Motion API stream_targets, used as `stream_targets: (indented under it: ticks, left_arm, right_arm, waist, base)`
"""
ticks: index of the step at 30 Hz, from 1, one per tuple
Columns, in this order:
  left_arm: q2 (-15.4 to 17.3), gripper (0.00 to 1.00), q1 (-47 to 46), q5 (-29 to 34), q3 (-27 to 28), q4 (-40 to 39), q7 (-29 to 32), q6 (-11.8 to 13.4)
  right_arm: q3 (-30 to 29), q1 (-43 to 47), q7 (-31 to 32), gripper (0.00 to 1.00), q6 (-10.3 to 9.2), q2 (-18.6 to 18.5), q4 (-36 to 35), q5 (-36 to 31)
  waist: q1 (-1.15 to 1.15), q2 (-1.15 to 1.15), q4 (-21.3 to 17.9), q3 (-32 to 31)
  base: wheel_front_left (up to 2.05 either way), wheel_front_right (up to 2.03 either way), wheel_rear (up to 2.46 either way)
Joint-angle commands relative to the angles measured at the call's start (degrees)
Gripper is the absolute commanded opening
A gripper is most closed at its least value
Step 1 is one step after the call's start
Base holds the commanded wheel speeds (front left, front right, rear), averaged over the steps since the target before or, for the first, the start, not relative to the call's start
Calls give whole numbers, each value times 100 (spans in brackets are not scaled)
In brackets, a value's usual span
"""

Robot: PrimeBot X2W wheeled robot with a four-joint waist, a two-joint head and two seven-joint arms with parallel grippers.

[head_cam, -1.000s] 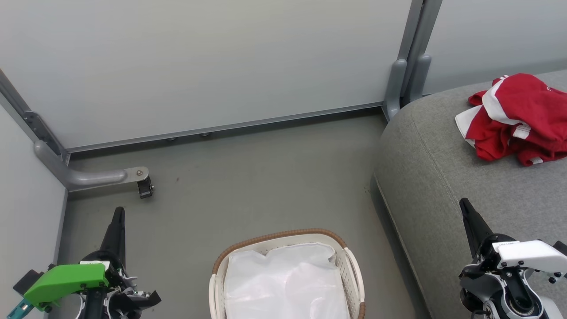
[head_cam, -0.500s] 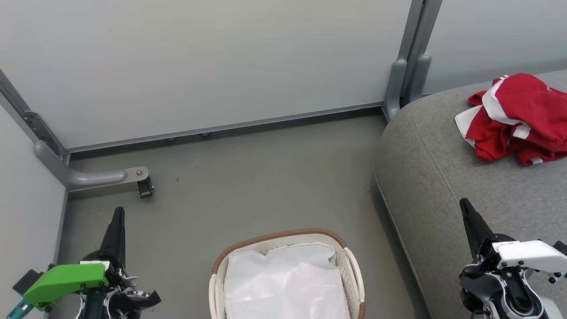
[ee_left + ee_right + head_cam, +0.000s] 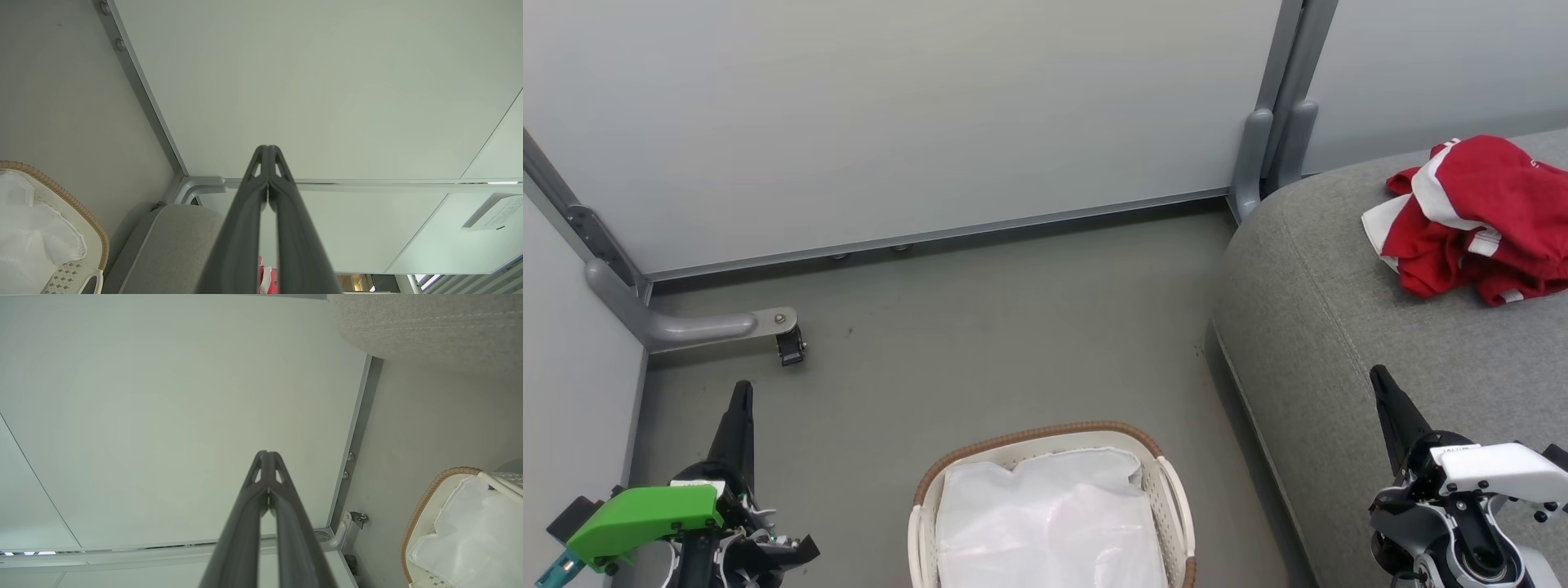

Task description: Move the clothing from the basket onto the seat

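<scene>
Nothing moved since earlier: left hand (image 3: pixel 742 390), right hand (image 3: pixel 1377 376) both closed, empty; clothing (image 3: pixel 1478 216) lies on seat (image 3: pixel 1339 327).

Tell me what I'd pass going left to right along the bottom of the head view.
From the left: left gripper, shut → basket with its white liner → seat → right gripper, shut. The clothing lies higher up on the seat, above the right gripper, so it is left out.

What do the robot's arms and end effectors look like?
Both have two long, dark, tapering fingers with triangular cutouts near the tips. The left end effector wears a bright green wrist cover, the right end effector a white wrist cover with dark screws.
</scene>
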Motion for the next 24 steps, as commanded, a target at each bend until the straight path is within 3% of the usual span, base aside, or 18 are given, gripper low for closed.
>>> stream_targets:
  ticks: [1, 24]
  left_arm:
    - [6, 0, -73, 24, 24, -6, 3, -36]
    - [-1, 0, -74, 37, 32, -6, 12, -36]
  right_arm:
    - [-11, 60, 15, 0, 0, -34, -25, 20]
    - [-10, 60, 15, 0, 0, -33, -24, 21]
  waist:
    - [0, 0, 0, 0]
    - [0, 0, 0, 0]
  base:
    - [0, 0, 0]
    - [0, 0, 0]
